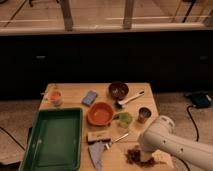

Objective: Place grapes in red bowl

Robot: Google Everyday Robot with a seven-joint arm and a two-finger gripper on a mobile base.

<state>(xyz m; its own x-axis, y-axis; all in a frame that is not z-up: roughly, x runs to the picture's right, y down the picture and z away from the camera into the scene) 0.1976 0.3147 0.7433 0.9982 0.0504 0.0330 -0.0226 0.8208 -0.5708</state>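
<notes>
The white gripper [146, 158] sits over dark reddish-brown grapes [133, 156]; up-left of it an orange-red bowl [100, 113], farther left a green tray [52, 137].

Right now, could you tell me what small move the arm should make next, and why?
Probably finish closing the gripper on the grapes before lifting. The gripper is down at the bunch near the table's front edge, and the grapes still lie on the wood, with the red bowl up and to the left.
</notes>
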